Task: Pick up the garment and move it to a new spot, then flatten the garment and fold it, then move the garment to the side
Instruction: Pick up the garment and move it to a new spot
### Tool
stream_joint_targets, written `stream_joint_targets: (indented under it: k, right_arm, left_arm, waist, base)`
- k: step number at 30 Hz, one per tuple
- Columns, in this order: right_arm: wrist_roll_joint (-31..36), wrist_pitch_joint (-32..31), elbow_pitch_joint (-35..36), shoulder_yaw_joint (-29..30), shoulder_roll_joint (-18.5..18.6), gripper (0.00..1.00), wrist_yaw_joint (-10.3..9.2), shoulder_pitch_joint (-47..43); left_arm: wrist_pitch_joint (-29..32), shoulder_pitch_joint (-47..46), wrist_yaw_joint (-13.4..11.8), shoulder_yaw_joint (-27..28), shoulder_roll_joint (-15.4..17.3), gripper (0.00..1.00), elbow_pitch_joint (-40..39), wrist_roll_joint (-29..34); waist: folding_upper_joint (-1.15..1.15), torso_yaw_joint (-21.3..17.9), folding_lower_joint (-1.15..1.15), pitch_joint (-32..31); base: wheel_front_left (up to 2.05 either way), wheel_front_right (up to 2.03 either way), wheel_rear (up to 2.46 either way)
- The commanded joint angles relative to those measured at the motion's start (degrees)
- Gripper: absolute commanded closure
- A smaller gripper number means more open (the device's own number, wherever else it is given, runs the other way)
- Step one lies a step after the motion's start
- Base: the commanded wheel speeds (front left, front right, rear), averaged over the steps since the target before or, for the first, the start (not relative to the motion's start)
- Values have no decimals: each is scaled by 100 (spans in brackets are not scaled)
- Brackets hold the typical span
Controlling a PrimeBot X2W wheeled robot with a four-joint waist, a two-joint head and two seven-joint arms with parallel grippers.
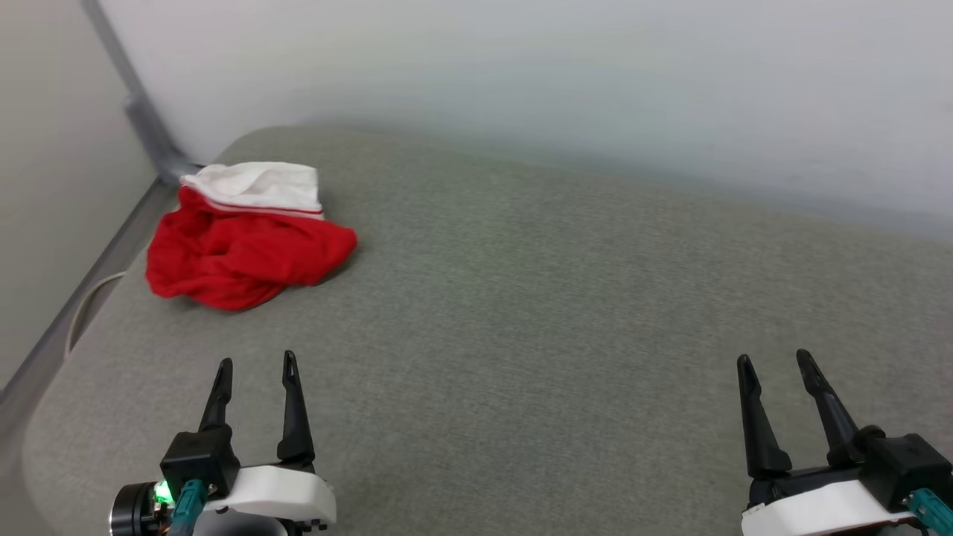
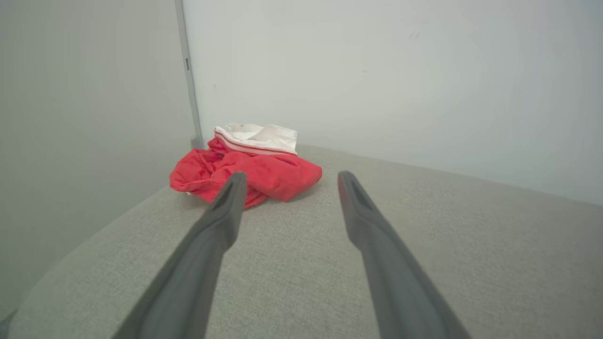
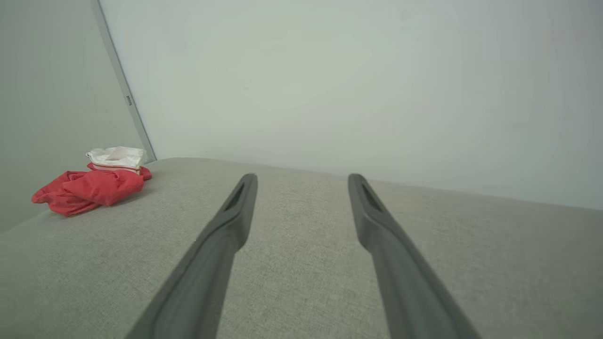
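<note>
— Though both wrist views catch the garment, where is it?
— Crumpled at ten o'clock on the grey pad, near the corner post; the head view adds a pale loop, perhaps cable.
— Grippers?
— Hovering: left gripper and right gripper, spread wide, empty, pointing twelve o'clock.

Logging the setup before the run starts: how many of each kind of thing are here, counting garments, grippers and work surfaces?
garment: 1
grippers, both open: 2 (left gripper, right gripper)
grey padded surface: 1
Total: 4
</note>
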State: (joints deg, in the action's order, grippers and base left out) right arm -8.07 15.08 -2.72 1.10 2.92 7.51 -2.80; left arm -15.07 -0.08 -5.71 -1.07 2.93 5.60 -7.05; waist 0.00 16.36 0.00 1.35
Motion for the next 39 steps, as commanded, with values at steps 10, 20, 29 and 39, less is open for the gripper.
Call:
stream_joint_targets:
  k: [10,20,29,39]
  right_arm:
    - [61,14,31,-44,-8,0,-4,19]
    - [113,14,25,-93,-7,0,-4,54]
    - [191,14,76,-151,-7,0,-4,166]
    - [683,14,479,-165,-7,0,-4,625]
  left_arm:
    - [-16,-77,-58,95,-7,0,4,-97]
    - [-16,-38,-39,219,-6,0,30,-173]
    - [-16,-332,128,406,-8,0,40,-142]
    - [-16,-2150,826,1427,399,0,199,-149]
  waist:
    - [0,806,0,120]
    - [0,1121,0,162]
    - [0,985,0,309]
    - [0,412,0,1228]
  base:
    - [0,0,0]
    - [0,0,0]
    - [0,0,0]
    - [0,0,0]
